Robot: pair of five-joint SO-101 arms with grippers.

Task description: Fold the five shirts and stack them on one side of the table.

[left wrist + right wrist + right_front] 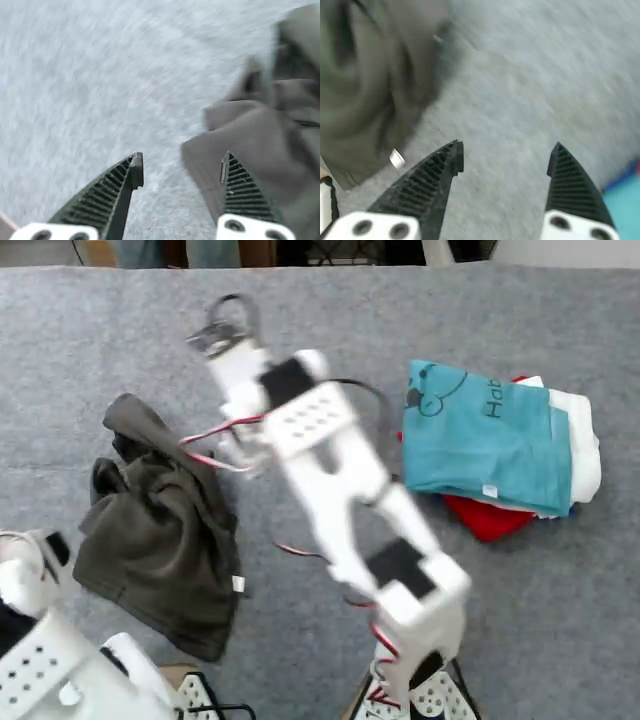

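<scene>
A crumpled dark olive shirt (pixel 160 530) lies at the left of the grey table. A stack of folded shirts sits at the right: a teal one (pixel 485 435) on top, a white one (pixel 582 445) and a red one (pixel 487 517) below it. My right gripper (pixel 225 325) hangs to the right of the olive shirt, open (pixel 507 155) with nothing between its fingers, the olive shirt (pixel 365 75) to one side. My left gripper (pixel 38 552) is at the olive shirt's near left edge, open (pixel 181 170) over the table, both fingers clear of the olive cloth (pixel 265 135).
The right arm (pixel 340 480) stretches across the middle of the table between the olive shirt and the stack. Grey felt (pixel 560 620) covers the table. Both arm bases stand at the near edge. A strip of teal cloth (pixel 626 202) shows at the right wrist view's edge.
</scene>
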